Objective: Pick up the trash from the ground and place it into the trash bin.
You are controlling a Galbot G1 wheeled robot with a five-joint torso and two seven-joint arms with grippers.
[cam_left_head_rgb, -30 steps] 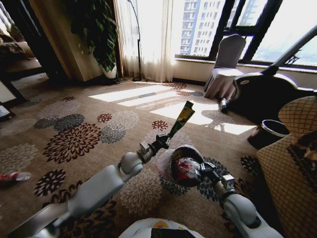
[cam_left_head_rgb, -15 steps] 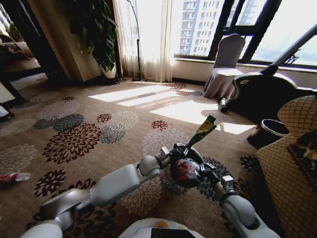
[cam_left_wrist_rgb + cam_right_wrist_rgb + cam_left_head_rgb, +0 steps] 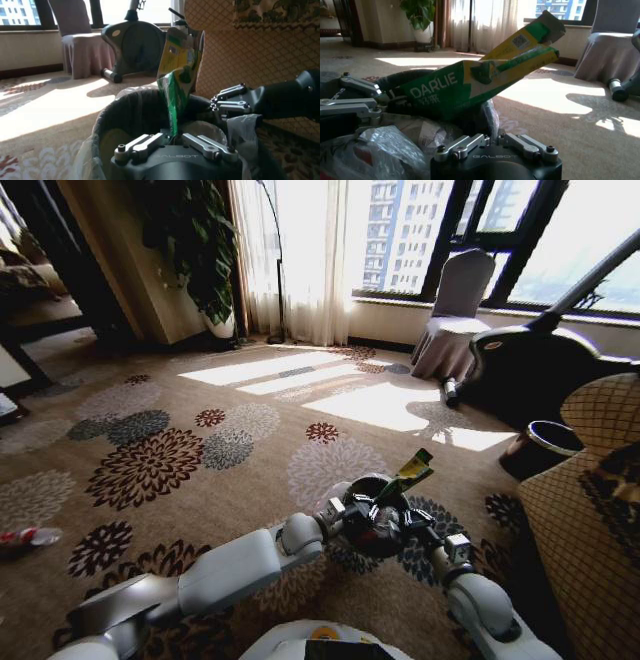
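Left pincer (image 3: 352, 508) lower, green box (image 3: 411, 473) dropped partway into trash bin (image 3: 365, 537)

The green toothpaste box (image 3: 410, 473) has its lower end hidden inside the trash bin (image 3: 352, 498). At the floor's left edge a piece of litter (image 3: 22, 537) is cut off and too small to identify. The right end effector (image 3: 418, 524) sits behind the bin's rim, its grip unclear.

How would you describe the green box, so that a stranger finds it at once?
Look at the flowered carpet before the robot, where both arms meet at the black trash bin. The green box sticks up tilted from it, flat, green and yellow, printed DARLIE; the other litter inside is crumpled plastic.
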